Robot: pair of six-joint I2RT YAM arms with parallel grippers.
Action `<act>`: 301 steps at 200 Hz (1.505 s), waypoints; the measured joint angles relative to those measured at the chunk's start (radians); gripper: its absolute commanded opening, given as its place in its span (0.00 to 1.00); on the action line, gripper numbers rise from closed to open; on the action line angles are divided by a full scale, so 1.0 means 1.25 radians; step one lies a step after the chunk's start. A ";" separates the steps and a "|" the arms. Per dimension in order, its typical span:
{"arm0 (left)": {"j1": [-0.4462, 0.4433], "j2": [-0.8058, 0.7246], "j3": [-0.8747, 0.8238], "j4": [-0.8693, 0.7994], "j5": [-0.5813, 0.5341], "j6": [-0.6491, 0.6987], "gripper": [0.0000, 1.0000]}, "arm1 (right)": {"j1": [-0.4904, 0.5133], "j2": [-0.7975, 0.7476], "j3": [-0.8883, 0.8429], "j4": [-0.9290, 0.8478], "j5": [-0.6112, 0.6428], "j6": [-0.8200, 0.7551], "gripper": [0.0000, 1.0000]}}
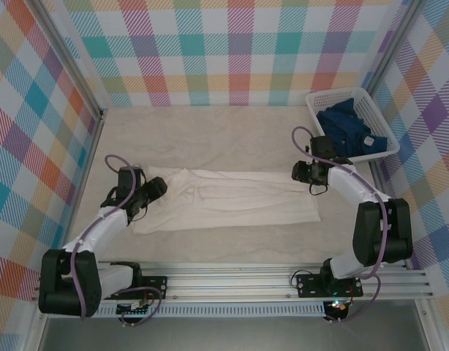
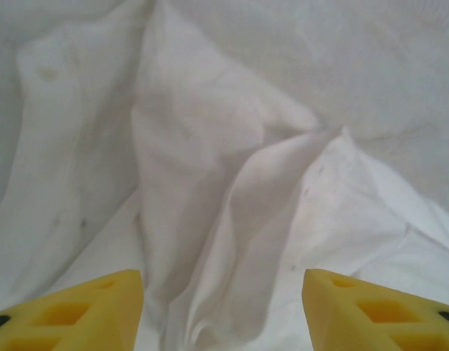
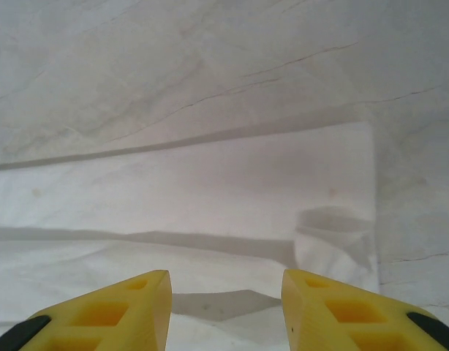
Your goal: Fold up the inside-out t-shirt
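Inside-out t-shirt (image 1: 224, 201): flat white band on the table (image 1: 210, 131), long axis running left to right, my left gripper (image 2: 223, 281) above one end, my right gripper (image 3: 224, 278) above the other, both parted and empty.

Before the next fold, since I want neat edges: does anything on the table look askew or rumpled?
Yes. The t-shirt is uneven: its left end is bunched into raised ridges, while its right end lies flat with a straight edge.
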State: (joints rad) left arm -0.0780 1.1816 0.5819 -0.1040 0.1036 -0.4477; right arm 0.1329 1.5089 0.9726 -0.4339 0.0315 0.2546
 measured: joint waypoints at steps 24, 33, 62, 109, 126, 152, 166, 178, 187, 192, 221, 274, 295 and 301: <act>-0.019 0.122 0.093 0.031 0.028 0.036 0.62 | 0.010 0.025 0.003 0.004 -0.017 0.001 0.44; -0.036 0.179 0.135 0.037 0.036 0.059 0.62 | 0.013 0.037 0.005 0.006 -0.023 0.002 0.44; -0.084 0.326 0.253 0.029 0.042 0.121 0.61 | 0.021 0.055 0.010 0.007 -0.038 0.005 0.44; -0.100 0.440 0.342 -0.030 0.045 0.189 0.50 | 0.021 0.055 0.013 0.012 -0.048 0.007 0.44; -0.101 0.447 0.346 -0.051 0.057 0.201 0.41 | 0.021 0.055 0.013 0.013 -0.052 0.008 0.44; -0.106 0.447 0.346 -0.075 0.082 0.214 0.21 | 0.021 0.058 0.013 0.018 -0.057 0.013 0.44; -0.107 0.446 0.346 -0.087 0.091 0.219 0.14 | 0.023 0.061 0.013 0.020 -0.060 0.015 0.44; -0.108 0.445 0.346 -0.091 0.095 0.226 0.08 | 0.023 0.064 0.013 0.021 -0.062 0.015 0.44; -0.109 0.437 0.343 -0.092 0.098 0.223 0.05 | 0.023 0.066 0.013 0.021 -0.063 0.015 0.44; -0.109 0.430 0.339 -0.092 0.099 0.226 0.05 | 0.023 0.066 0.013 0.021 -0.063 0.015 0.44; -0.125 0.340 0.280 -0.085 0.117 0.217 0.03 | 0.024 0.067 0.013 0.022 -0.068 0.016 0.44; -0.253 0.126 0.103 -0.092 0.150 0.185 0.16 | 0.024 0.068 0.013 0.024 -0.079 0.017 0.44; -0.287 0.062 0.041 -0.105 0.150 0.157 0.38 | 0.024 0.068 0.013 0.025 -0.090 0.021 0.43; -0.291 0.047 0.027 -0.110 0.150 0.147 0.41 | 0.025 0.068 0.013 0.026 -0.091 0.022 0.43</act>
State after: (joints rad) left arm -0.4416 1.2407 0.6159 -0.2413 0.2913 -0.2642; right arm 0.1642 1.5944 0.9894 -0.4019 -0.0826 0.2817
